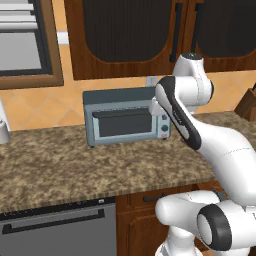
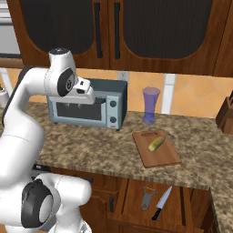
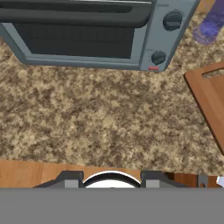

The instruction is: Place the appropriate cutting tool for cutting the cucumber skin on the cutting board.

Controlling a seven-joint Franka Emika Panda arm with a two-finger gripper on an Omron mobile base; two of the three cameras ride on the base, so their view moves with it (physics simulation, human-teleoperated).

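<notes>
- Nothing of the task looks done yet: the cutting board (image 2: pixel 157 149) lies on the counter (image 2: pixel 91 145) to the right of the toaster oven (image 2: pixel 88 107), with the cucumber (image 2: pixel 156 144) on it and no tool beside it.
- The cutting tool (image 2: pixel 148 198), a slim grey peeler, sits below the counter's front edge in what seems to be an open drawer, just beside a black-handled knife (image 2: pixel 161 203); I judge the peeler the right pick for skin.
- The gripper (image 2: pixel 86 93) hangs high in front of the toaster oven, well apart from both tool and board.
- Whether the fingers are spread or pressed together I cannot tell; nothing appears to be held.
- Left to do: reach down to the peeler, grasp it, lift it, set it on the board.
- The right base view shows board, cucumber, purple cup (image 2: pixel 150 105) and both tools; the left base view shows the oven, bare counter and a dishwasher front (image 1: pixel 57 227) instead.
- The hand view looks down on the oven's knobs and 1 corner of the board.
</notes>
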